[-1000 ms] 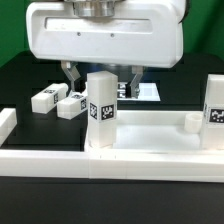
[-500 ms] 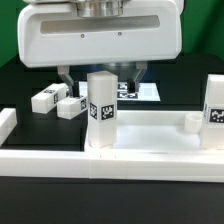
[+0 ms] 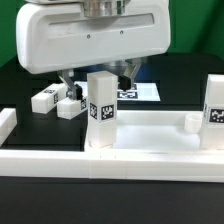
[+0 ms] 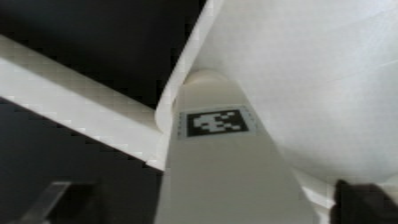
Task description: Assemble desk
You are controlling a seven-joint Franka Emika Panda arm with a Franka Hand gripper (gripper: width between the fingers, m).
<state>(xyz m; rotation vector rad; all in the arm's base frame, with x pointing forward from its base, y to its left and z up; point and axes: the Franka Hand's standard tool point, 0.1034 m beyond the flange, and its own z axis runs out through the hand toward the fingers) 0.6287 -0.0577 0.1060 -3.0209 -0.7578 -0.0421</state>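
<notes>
One panel (image 3: 150,138) lies nearest the exterior camera, below and in front of the gripper (image 3: 100,85), with its long axis running across the exterior view from left to right. Four legs are counted: two upright and two lying flat. The first upright leg (image 3: 102,108) stands at the panel's near corner, directly under the gripper, long axis vertical, tagged face toward the exterior camera. In the wrist view this leg (image 4: 222,180) rises between the two dark fingers (image 4: 365,195). The jaws are spread, one finger on each side of the leg, with a gap visible on at least one side. The second upright leg (image 3: 214,110) stands on the panel, well off to the gripper's side at the exterior view's right, also vertical. One round corner socket (image 3: 190,122) sits just beside it, on the gripper's side. Two loose legs (image 3: 58,100) lie flat on the dark table (image 3: 20,80), beyond the gripper toward the exterior view's left, close together with long axes roughly horizontal. The marker board (image 3: 145,93) lies flat behind the gripper.
</notes>
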